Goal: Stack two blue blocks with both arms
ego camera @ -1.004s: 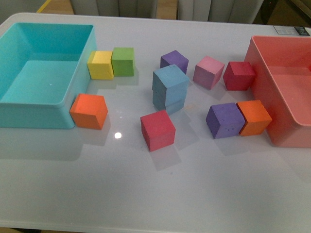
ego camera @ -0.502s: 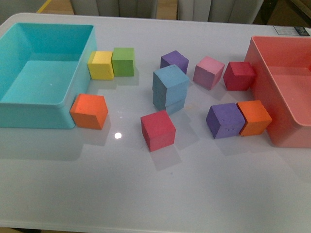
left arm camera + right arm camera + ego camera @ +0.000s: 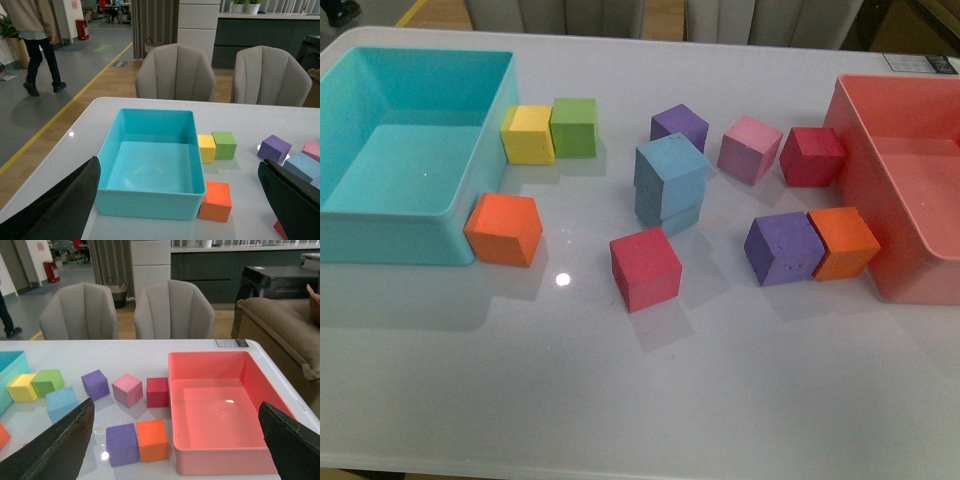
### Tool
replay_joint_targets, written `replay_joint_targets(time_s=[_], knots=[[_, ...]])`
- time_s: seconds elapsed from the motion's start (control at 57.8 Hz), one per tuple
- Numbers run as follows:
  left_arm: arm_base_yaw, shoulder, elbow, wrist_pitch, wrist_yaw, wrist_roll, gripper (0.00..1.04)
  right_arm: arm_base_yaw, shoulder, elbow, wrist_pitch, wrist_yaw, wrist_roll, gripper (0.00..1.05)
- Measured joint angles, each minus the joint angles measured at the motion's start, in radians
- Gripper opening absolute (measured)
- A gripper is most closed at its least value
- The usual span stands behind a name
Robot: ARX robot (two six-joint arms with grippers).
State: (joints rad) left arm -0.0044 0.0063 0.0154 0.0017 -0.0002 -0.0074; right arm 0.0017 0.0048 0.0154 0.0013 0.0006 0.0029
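Note:
One light blue block (image 3: 671, 168) sits on top of the other blue block (image 3: 667, 214) near the middle of the table, the upper one turned a little against the lower. Neither arm shows in the front view. My left gripper (image 3: 178, 161) hangs open and empty above the table's left part, short of the turquoise bin; the blue stack (image 3: 304, 166) lies off beside its right finger (image 3: 295, 200). My right gripper (image 3: 176, 403) is open and empty too, above the table's right part, with the top blue block (image 3: 61, 402) beside its left finger (image 3: 55, 450).
A turquoise bin (image 3: 390, 238) stands at the left and a pink bin (image 3: 865, 190) at the right. Round the stack lie yellow (image 3: 527, 134), green (image 3: 574, 126), orange (image 3: 503, 228), red (image 3: 644, 267), purple (image 3: 782, 247) and pink (image 3: 749, 149) cubes, among others.

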Motion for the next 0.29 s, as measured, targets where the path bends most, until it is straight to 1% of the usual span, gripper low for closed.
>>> replay_joint_targets(time_s=[0.294], knots=[[0.000, 0.000, 0.000, 0.000, 0.000, 0.000, 0.96, 0.000, 0.000, 0.000, 0.000, 0.000, 0.000, 0.96]])
